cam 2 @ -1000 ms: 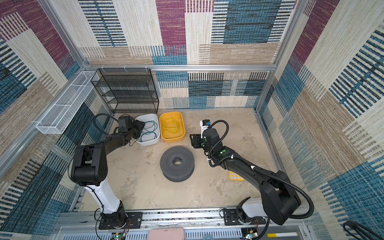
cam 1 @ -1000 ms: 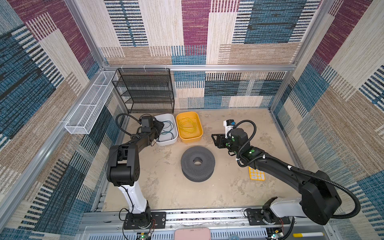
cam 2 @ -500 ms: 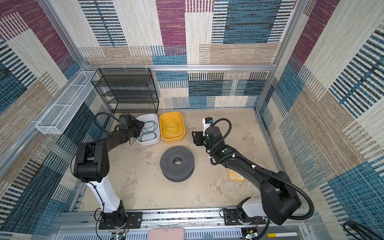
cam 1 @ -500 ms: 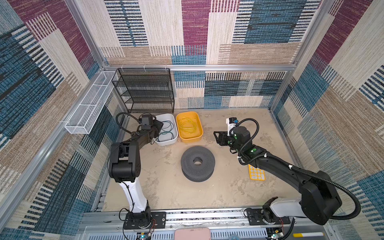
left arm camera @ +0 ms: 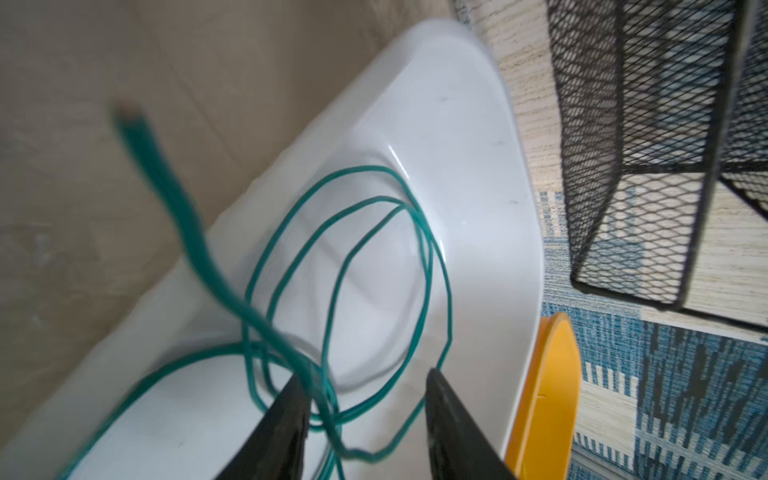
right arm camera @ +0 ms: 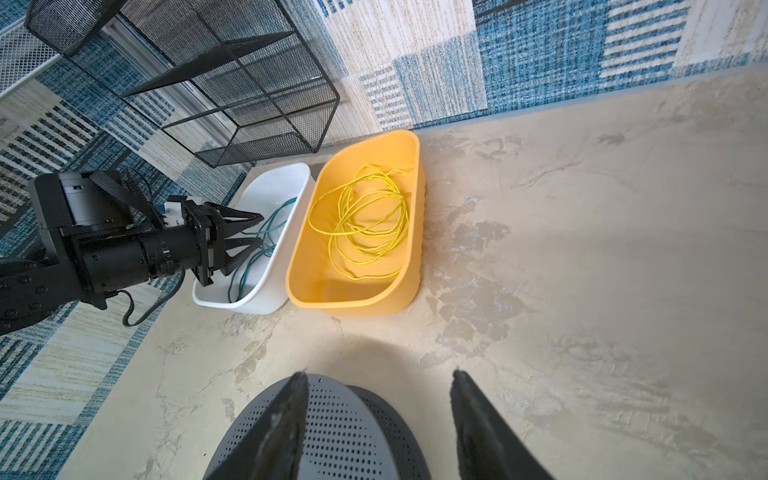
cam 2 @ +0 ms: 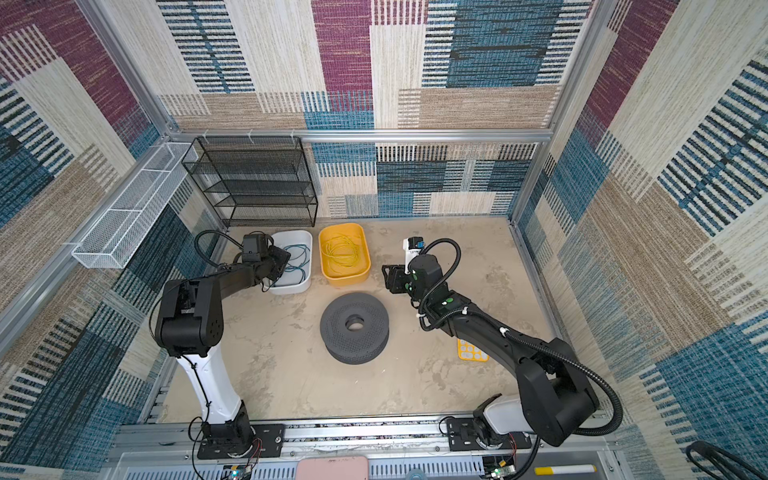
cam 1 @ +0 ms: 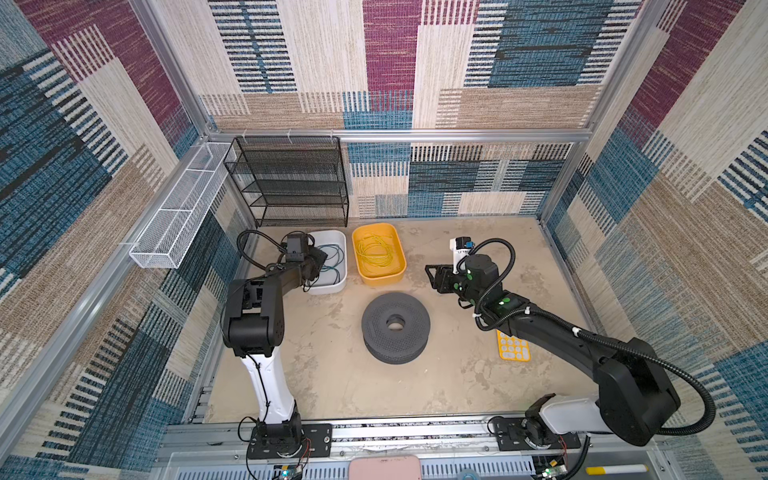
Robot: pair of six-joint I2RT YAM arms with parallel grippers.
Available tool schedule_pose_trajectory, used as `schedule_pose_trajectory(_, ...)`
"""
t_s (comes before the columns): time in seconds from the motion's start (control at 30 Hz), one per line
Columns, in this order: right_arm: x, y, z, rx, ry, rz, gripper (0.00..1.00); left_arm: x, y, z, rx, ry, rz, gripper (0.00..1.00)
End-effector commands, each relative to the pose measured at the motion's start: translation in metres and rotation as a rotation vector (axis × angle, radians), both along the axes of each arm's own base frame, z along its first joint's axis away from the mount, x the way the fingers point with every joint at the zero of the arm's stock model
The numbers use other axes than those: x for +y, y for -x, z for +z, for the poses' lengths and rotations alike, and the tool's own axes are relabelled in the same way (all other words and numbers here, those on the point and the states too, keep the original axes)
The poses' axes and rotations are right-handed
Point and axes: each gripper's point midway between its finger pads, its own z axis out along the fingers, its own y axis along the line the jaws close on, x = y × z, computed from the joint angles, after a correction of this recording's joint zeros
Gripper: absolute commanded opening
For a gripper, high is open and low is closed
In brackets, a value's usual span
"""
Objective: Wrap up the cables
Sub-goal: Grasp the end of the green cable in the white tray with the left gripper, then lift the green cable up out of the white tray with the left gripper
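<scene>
In both top views the left gripper (cam 1: 318, 264) (cam 2: 284, 262) reaches over the near-left side of the white bin (cam 1: 328, 289) (cam 2: 291, 286), where the teal cable (cam 1: 336, 259) (cam 2: 299, 257) lies in loose loops. Just beside it on the right stands the yellow bin (cam 1: 380, 280) (cam 2: 345, 278), holding the coiled yellow cable (cam 1: 376, 253) (cam 2: 340, 251). The grey perforated spool (cam 1: 374, 316) (cam 2: 336, 320) sits on the floor in front of the bins. The right gripper (cam 1: 432, 276) (cam 2: 388, 278) hangs to the right of the yellow bin and behind the spool. At this range neither view shows how far the jaws are parted.

The left wrist view looks down into the white bin (left arm camera: 478, 124). The left gripper (left arm camera: 365, 376) has its jaws spread, and several strands of the teal cable (left arm camera: 450, 299) run between them. One blurred strand rises past the inner edge of a finger – its end sticks up in the air. The jaws are not pressed on it.

In the right wrist view the right gripper (right arm camera: 377, 374) is also spread, with nothing between its fingers, above the rim of the spool (right arm camera: 340, 424). Beyond it the yellow cable (right arm camera: 361, 239) rests in the yellow bin (right arm camera: 353, 303) – and the left gripper (right arm camera: 264, 230) points into the white bin (right arm camera: 282, 183) among the teal cable (right arm camera: 272, 220).
</scene>
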Motion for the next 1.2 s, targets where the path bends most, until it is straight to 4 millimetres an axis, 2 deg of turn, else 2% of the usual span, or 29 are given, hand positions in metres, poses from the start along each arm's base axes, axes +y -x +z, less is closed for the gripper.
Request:
schedule_pose_trajectory(0.0,0.006,-0.003,0.009,-0.034,-0.027,0.016,0.57,0.003,-0.011,0.012,-0.06,-0.024,0.001,0.41)
schedule_pose_trajectory(0.07,0.008,-0.002,0.009,-0.032,-0.033,0.027,0.56,0.003,-0.011,0.015,-0.069,-0.03,-0.003,0.36)
schedule_pose_trajectory(0.23,0.006,-0.001,0.011,-0.041,-0.035,0.024,0.55,0.004,-0.01,0.019,-0.084,-0.037,-0.003,0.17)
schedule_pose_trajectory(0.37,0.002,0.0,0.014,-0.055,-0.016,0.014,0.56,0.003,-0.009,0.021,-0.095,-0.036,-0.007,0.06)
schedule_pose_trajectory(0.47,-0.007,-0.001,0.019,-0.077,0.01,-0.021,0.57,0.002,-0.009,0.026,-0.111,-0.035,-0.011,0.0)
schedule_pose_trajectory(0.57,-0.009,0.001,0.026,-0.091,-0.004,-0.019,0.57,0.002,-0.009,0.039,-0.131,-0.037,-0.019,0.0)
schedule_pose_trajectory(0.67,-0.006,0.003,0.026,-0.085,-0.018,-0.003,0.57,-0.003,-0.009,0.061,-0.183,-0.005,-0.038,0.0)
schedule_pose_trajectory(0.77,-0.005,0.003,0.027,-0.084,-0.022,0.0,0.57,-0.007,-0.007,0.093,-0.241,0.024,-0.05,0.0)
schedule_pose_trajectory(0.93,-0.006,0.007,0.036,-0.103,-0.044,0.003,0.57,-0.007,0.009,0.148,-0.34,0.033,-0.055,0.0)
schedule_pose_trajectory(1.03,-0.003,0.009,0.038,-0.097,-0.061,0.02,0.57,-0.004,0.022,0.168,-0.358,0.022,-0.052,0.0)
schedule_pose_trajectory(1.17,-0.001,0.011,0.038,-0.092,-0.071,0.034,0.57,-0.004,0.041,0.179,-0.35,0.011,-0.066,0.0)
